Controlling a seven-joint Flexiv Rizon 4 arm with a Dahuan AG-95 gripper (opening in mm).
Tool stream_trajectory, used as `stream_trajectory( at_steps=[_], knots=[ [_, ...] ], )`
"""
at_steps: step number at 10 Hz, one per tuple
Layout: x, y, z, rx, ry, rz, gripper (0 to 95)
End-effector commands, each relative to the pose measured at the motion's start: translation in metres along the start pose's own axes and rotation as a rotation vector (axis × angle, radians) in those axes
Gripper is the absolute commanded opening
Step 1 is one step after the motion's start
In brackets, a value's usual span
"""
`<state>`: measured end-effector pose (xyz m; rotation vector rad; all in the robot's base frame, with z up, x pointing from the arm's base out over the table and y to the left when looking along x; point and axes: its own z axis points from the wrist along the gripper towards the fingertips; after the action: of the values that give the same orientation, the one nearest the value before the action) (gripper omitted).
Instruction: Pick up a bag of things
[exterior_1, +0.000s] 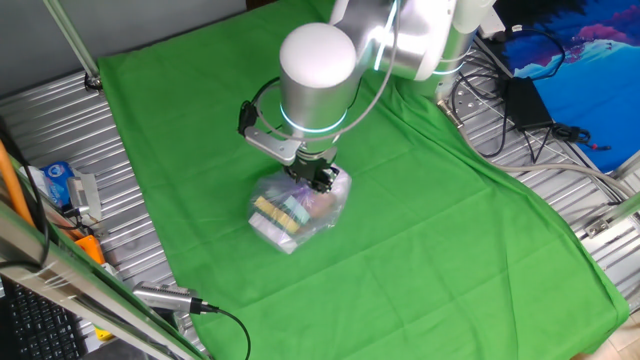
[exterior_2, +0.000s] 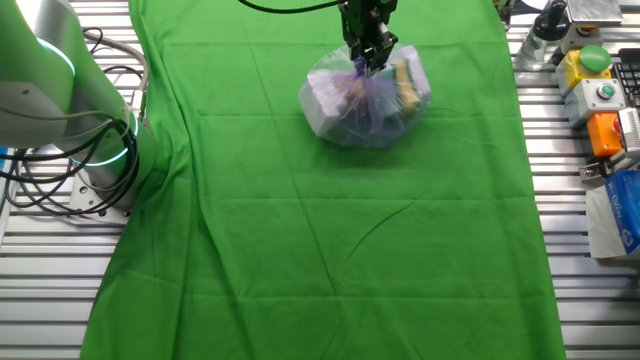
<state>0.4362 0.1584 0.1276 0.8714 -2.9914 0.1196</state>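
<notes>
The bag of things (exterior_1: 295, 208) is a small clear crinkly plastic bag on the green cloth (exterior_1: 420, 250), with yellow, teal and white items showing through it. In the other fixed view the bag (exterior_2: 365, 100) lies near the far edge of the cloth (exterior_2: 330, 250), its purple-tinged top gathered upward. My gripper (exterior_1: 319, 178) comes straight down onto the bag's top. In the other fixed view the gripper (exterior_2: 364, 62) has its black fingers pinched together on the gathered top. The bag's underside still seems to rest on the cloth.
A blue-and-white packet (exterior_1: 55, 180) lies on the metal table left of the cloth; it also shows at the right edge of the other fixed view (exterior_2: 620, 215). A button box (exterior_2: 592, 75), cables (exterior_1: 520, 110) and the arm's base (exterior_2: 60, 90) stand around the cloth.
</notes>
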Motion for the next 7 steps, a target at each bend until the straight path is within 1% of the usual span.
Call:
stream_trajectory(
  at_steps=[1, 4, 7],
  knots=[
    [-0.0001, 0.0004, 0.0008, 0.003, 0.000, -0.002, 38.0],
    [0.0000, 0.0009, 0.0014, 0.008, 0.005, -0.012, 38.0],
    [0.0007, 0.0016, 0.0031, 0.023, 0.015, -0.018, 38.0]
  ],
)
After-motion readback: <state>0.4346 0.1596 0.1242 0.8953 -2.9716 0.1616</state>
